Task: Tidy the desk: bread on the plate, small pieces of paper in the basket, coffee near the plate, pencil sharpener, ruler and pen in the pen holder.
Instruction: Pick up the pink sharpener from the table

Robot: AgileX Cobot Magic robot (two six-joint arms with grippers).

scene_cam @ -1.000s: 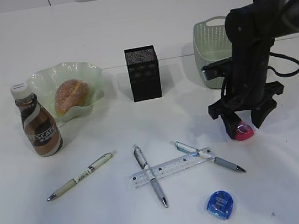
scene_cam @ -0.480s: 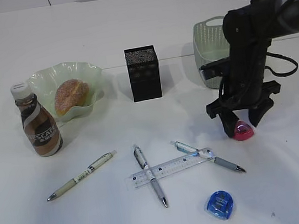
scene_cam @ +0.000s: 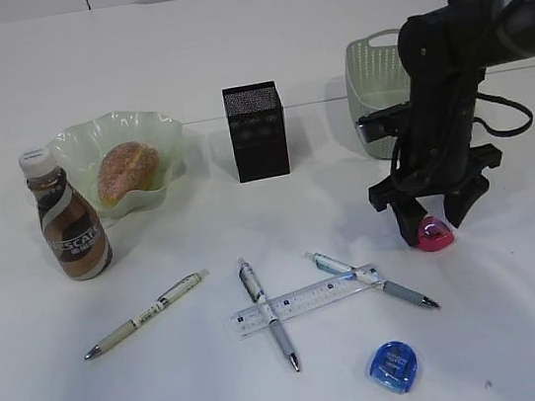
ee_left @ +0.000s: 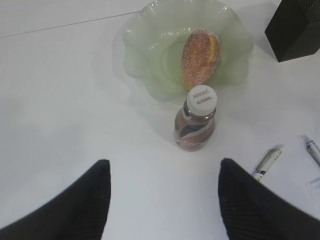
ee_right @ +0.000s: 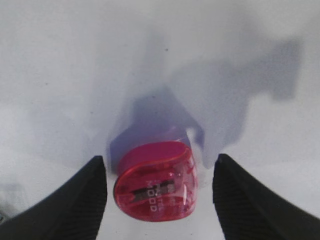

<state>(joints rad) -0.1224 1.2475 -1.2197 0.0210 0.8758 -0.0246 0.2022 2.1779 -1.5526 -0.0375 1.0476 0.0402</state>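
A pink pencil sharpener [scene_cam: 435, 234] [ee_right: 155, 182] lies on the white desk [scene_cam: 524, 324], between the fingers of my open right gripper [scene_cam: 433, 222] [ee_right: 159, 165], which do not touch it. A blue sharpener [scene_cam: 394, 366], a clear ruler [scene_cam: 306, 300] and three pens [scene_cam: 144, 315] [scene_cam: 266, 312] [scene_cam: 370, 280] lie at the front. The black pen holder [scene_cam: 257, 130] stands mid-table. The bread [scene_cam: 128, 171] [ee_left: 200, 57] sits in the plate [scene_cam: 81, 147], with the coffee [scene_cam: 69, 223] [ee_left: 196, 120] beside it. My left gripper [ee_left: 162, 170] hangs open and empty above the desk. The small pieces of paper are out of view.
The green basket [scene_cam: 376, 80] stands right behind my right arm. The ruler lies across two of the pens. In the left wrist view a pen [ee_left: 267, 160] lies to the right of the coffee, and the pen holder's corner [ee_left: 295, 27] shows at top right.
My right arm has shifted slightly to the left over the pink sharpener. Its jaws stay at the same width. Nothing else has moved.
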